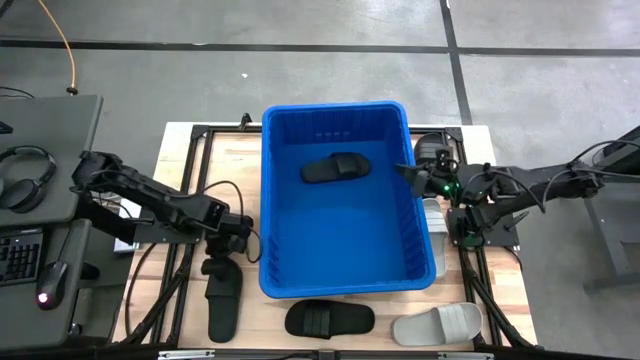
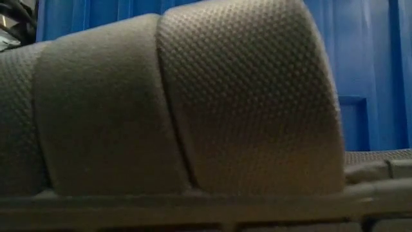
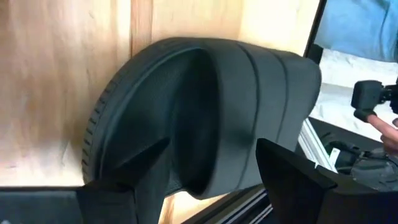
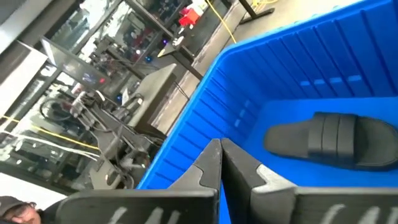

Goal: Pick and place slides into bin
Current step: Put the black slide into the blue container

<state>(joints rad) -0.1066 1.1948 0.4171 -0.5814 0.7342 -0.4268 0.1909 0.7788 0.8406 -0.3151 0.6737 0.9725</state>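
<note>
While one black slide [image 1: 336, 168] lies in the blue ribbed bin [image 1: 272, 200], the left hand [image 1: 222, 262] reaches for another black slide [image 1: 222, 300].

Right gripper [image 4: 221, 163]: two dark fingers pressed together, nothing between them, tips over the bin's rim.
Bin [image 4: 249, 93]: bright blue tub with ribbed walls; its near wall runs just past the fingertips, its floor opens beyond them.
Black slide [image 4: 333, 146]: lies flat on the bin floor, beyond the gripper and off to one side, wide ribbed strap up, well apart from the fingers.
Room past the bin: cluttered workbenches, cables and a red object [image 4: 191, 14] far behind.
</note>
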